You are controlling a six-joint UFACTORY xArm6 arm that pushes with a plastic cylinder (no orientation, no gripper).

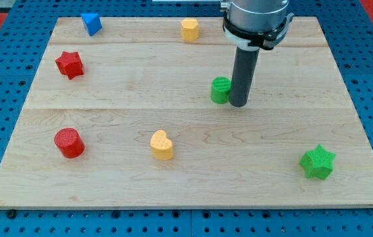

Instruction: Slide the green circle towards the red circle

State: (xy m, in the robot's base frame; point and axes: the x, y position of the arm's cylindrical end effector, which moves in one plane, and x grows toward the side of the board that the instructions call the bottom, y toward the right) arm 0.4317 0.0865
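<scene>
The rod is standing upright in the upper middle of the frame, its tip (238, 104) resting just at the right side of the green circle (220, 90) — touching it or very nearly. There are no fingers on this arm, only the plain rod, so nothing is spread or pinching.

The red circle (69, 143) is sitting well away in the lower left of the frame, so the push has to be going leftward and down the wooden tabletop (193, 184). The trouble I'm seeing: the tip is sitting level with the green circle rather than up and to its right, so a straight shove would be sending it left — off line, toward bare wood above the target. A round block may also be slipping off the rod sideways. The yellow heart (162, 145) is lying close below the path and could be getting knocked.
</scene>
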